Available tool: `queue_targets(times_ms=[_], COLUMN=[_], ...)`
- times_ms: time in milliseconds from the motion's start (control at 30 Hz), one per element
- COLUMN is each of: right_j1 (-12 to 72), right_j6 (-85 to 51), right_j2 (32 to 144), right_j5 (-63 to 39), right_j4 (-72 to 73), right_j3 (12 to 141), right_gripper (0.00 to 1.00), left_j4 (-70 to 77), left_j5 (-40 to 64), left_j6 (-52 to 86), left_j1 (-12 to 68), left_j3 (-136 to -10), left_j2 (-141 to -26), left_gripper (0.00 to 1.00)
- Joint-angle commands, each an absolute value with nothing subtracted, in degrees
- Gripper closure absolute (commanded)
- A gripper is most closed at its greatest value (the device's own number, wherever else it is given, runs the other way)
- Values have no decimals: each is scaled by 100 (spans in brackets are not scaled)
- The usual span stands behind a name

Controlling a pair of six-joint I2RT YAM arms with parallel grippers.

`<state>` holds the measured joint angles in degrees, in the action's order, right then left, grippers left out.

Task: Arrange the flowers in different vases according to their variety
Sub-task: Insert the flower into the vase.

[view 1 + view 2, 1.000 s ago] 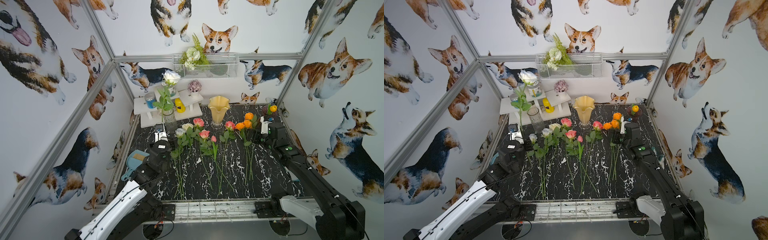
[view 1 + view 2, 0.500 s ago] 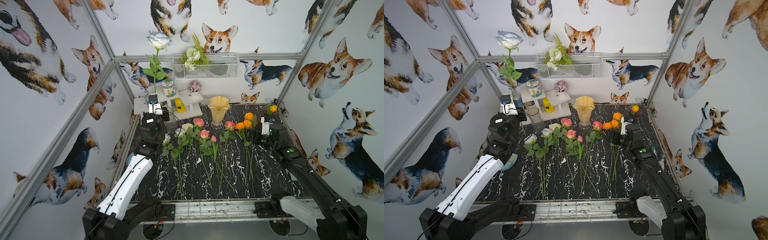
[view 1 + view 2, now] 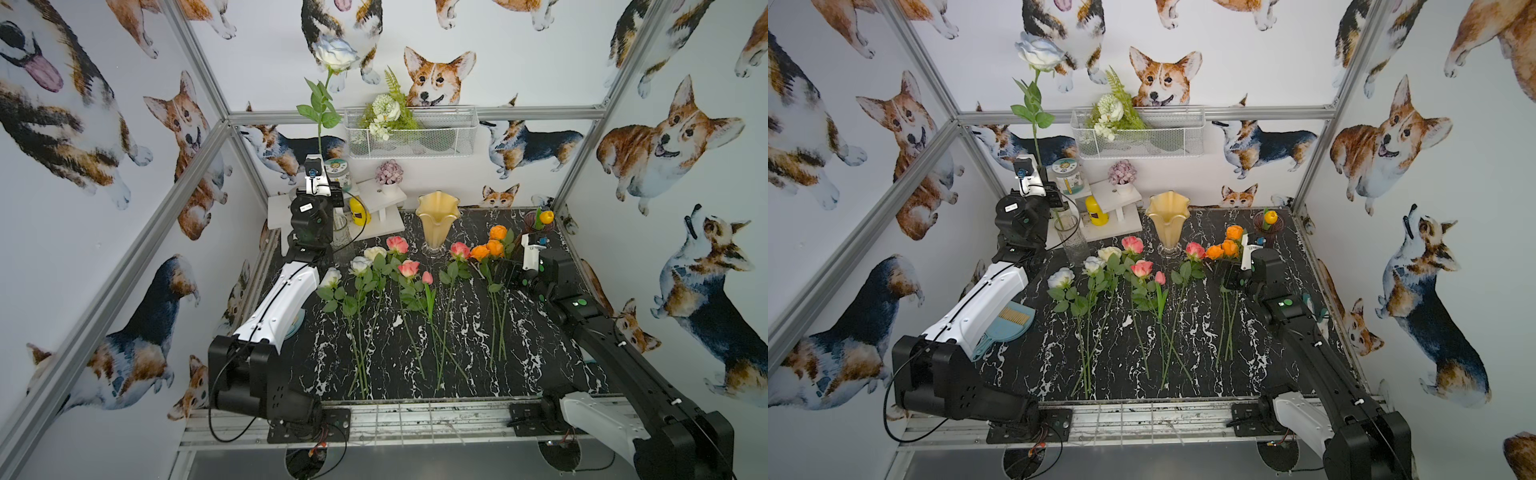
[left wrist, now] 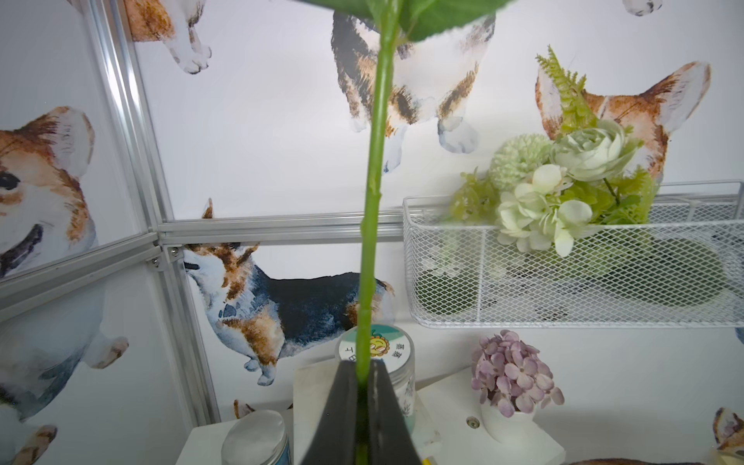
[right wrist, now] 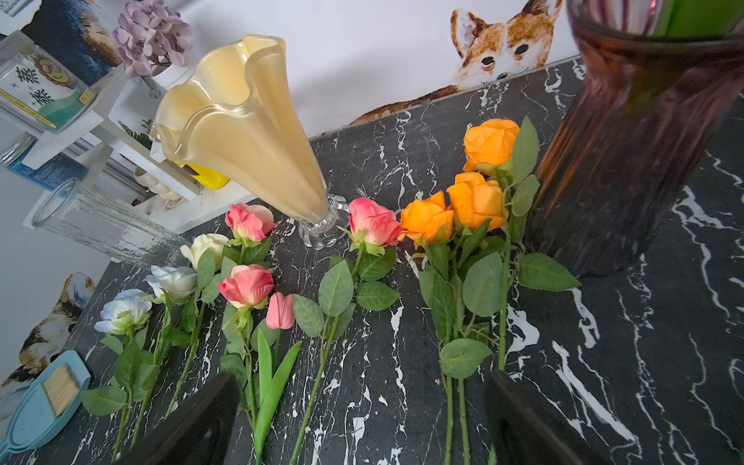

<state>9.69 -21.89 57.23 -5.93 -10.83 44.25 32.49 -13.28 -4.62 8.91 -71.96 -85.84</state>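
- Corgi-print walls close in a black marble tabletop (image 3: pixel 540 361), where most of the flowers lie in rows with their heads toward the back wall.
- At the back left, the left gripper (image 4: pixel 363 376) points forward with its jaws clamped on the green stem of the raised white rose (image 3: pixel 334 56). The bloom stands upright, high against the wallpaper.
- The lower end of that stem shows at the rim of the clear glass cylinder vase (image 3: pixel 1073 243) (whether it is inside the glass I cannot tell).
- Three lying white roses (image 3: pixel 359 264) are on the left of the table, near the clear vase.
- Three pink roses (image 3: pixel 409 268) and a pink tulip bud (image 3: pixel 427 277) lie in the middle, around the foot of the creamy-yellow wavy-rimmed vase (image 3: pixel 436 224).
- Three orange roses (image 3: pixel 495 247) lie on the right, just beside the dark purple ribbed vase (image 5: pixel 636 141), which holds a yellow-orange tulip bud (image 3: pixel 547 216).
- The right gripper (image 5: pixel 362 376) sits low over the table with its jaws spread wide, holding nothing. In the right wrist view, stems of a pink rose and the orange roses appear between its fingers.
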Motion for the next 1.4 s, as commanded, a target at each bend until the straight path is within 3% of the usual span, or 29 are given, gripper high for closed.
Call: queue_targets(times_ms=[0, 633, 667, 700, 733, 767, 1367], right_j1=[970, 975, 967, 967, 972, 970, 1284], right_j6=[-2189, -2145, -2153, -2153, -2162, -2171, -2260], right_j2=[5748, 5805, 5816, 5826, 5822, 5822, 6172], right_j5=[-554, -527, -536, -560, -587, -612, -1371], right_j4=[-862, -895, -898, -900, -896, -896, -1154], right_j3=[4431, 4356, 4352, 4357, 4359, 4352, 4202], right_gripper=[0, 0, 0, 0, 0, 0, 0], left_j4=[3819, 4708, 4673, 4644, 4562, 4459, 1999], left_j5=[-1215, -1230, -1238, -1263, -1293, -1329, -980], left_j6=[-600, -499, -457, -391, -359, -321, 273], left_j1=[823, 729, 729, 729, 738, 738, 1046], left_j3=[-7339, -6923, -6893, -6845, -6822, -6813, -5783], left_j2=[-8837, -9723, -9711, -9671, -9627, -9592, -7968], left_gripper=[100, 100, 77, 44, 18, 2, 0])
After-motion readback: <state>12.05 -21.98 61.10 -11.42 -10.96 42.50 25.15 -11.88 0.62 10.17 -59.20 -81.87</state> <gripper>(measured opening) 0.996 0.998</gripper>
